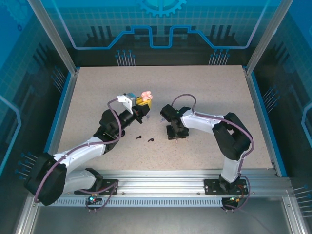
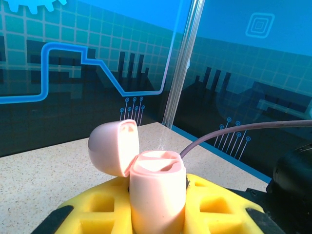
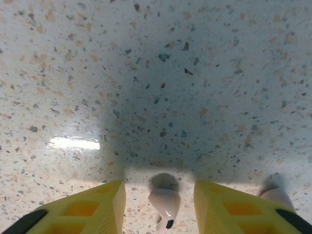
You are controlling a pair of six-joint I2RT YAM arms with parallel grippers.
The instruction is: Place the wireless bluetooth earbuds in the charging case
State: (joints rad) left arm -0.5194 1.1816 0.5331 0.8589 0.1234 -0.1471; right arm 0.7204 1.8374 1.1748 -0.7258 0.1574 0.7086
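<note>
Your right gripper stands partly open and empty. A pale pink earbud lies on the table midway between its fingers, clear of both, with its long axis running along the gap and its stem towards the wrist, so closing should meet its flanks. A second pink earbud lies just outside one finger. Your left gripper is clamped on the open charging case, held up to the right gripper's left, so I'd judge this pick to be the right arm's.
</note>
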